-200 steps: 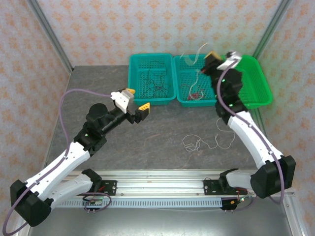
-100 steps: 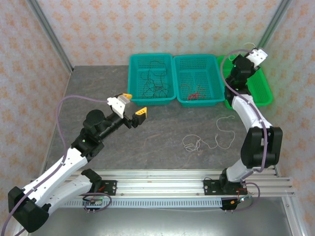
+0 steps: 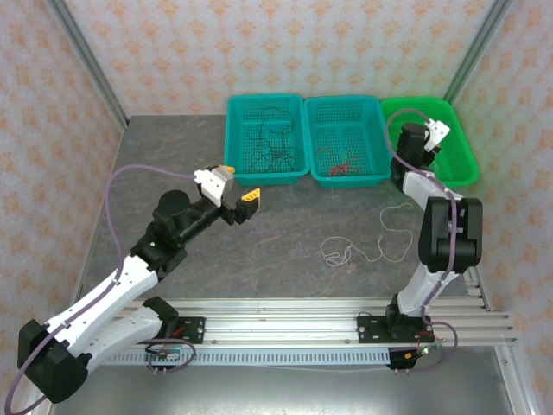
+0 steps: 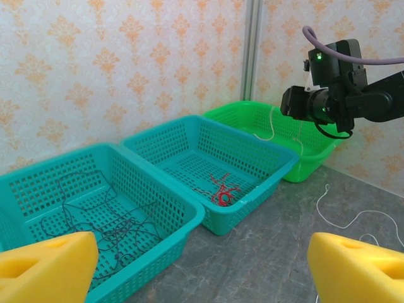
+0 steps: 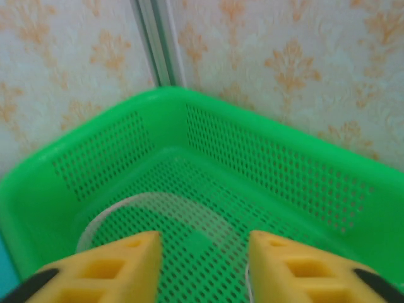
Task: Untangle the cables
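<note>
The cables (image 4: 221, 192) are four very thin wires, each in its own place. The thin black wire (image 4: 120, 230) lies in loose loops on the floor of a teal perforated plastic basket (image 4: 158, 255), ahead and to the left of the left fingers (image 4: 44, 265). The thin red wire (image 3: 341, 162) is a small bunch in a second teal perforated basket (image 4: 259, 202), straight ahead of those fingers. One thin white wire (image 3: 346, 252) lies long and looping on the grey stone-patterned surface (image 3: 173, 147), ahead and to the right of the left fingers and short of the baskets.

A white strand (image 5: 151, 199) also curves over the floor of the bright green perforated basket (image 5: 265, 158), just below the right fingers (image 5: 107, 265). It is separate from the wire on the surface.

The left fingers are yellow wedges. They stand wide apart and released, with nothing between them, and hover above the surface short of the baskets. The right fingers, yellow as well, are parted over the green basket. The gap between them shows the mesh floor and the strand beneath, so they grip nothing. A short bit of white runs close by the inner edge of one finger — touching or not, I cannot tell.
</note>
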Controlling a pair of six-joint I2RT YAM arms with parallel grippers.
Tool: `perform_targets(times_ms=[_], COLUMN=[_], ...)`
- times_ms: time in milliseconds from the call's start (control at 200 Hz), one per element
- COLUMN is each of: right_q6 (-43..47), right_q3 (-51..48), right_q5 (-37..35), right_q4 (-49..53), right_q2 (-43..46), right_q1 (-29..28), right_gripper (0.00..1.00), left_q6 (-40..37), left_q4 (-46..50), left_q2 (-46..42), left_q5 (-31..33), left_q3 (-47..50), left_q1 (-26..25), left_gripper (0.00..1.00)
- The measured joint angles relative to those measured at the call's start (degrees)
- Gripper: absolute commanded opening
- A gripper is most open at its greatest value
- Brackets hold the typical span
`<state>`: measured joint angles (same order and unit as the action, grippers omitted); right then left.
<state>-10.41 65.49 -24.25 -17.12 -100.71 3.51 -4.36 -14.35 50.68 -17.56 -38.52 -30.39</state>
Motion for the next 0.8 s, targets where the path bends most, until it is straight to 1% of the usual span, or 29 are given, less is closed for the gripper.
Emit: perform_targets(times_ms=[145, 295, 360, 445, 530, 601, 691, 801], right_q6=[-3.7, -8.4, -10.7, -13.8, -17.4, -19.9, -21.9, -21.9], right_q3=[-0.4, -2.0, -2.5, -4.7, -9.2, -13.3, -15.6, -16.6], right_q5=[3.0, 7.3, 10.7, 16.9, 23.8, 28.6, 33.0, 36.9], right_q4=[5.7, 11.3, 14.0, 16.7, 18.3, 20.3, 26.7, 33.7], right_q2=[2.8, 12.0, 17.0, 24.3, 31.4, 35.3, 35.9, 32.3], right_q1=[0.1, 0.1, 0.1, 0.1, 0.1, 0.1, 0.0, -0.2], right_gripper=[0.60, 0.60, 0.60, 0.60, 0.60, 0.59, 0.59, 0.59], left_q6=[0.5, 1.4, 1.5, 1.6, 1.7, 1.9, 1.9, 1.9], left_q4=[0.0, 0.0, -0.1, -0.2, -0.7, -1.1, -2.0, -3.4], left_q2=[0.5, 1.9, 2.6, 3.2, 3.7, 4.2, 5.4, 7.4], left_q5=[0.2, 0.4, 0.5, 0.4, 0.0, -0.7, -1.6, -1.9], left_q3=[0.0, 0.0, 0.0, 0.0, 0.0, 0.0, 0.0, 0.0], left_q1=[0.0, -0.1, -0.4, -0.8, -0.8, -0.8, -1.4, -2.0], left_gripper=[0.87, 0.86, 0.86, 0.86, 0.86, 0.86, 0.86, 0.87])
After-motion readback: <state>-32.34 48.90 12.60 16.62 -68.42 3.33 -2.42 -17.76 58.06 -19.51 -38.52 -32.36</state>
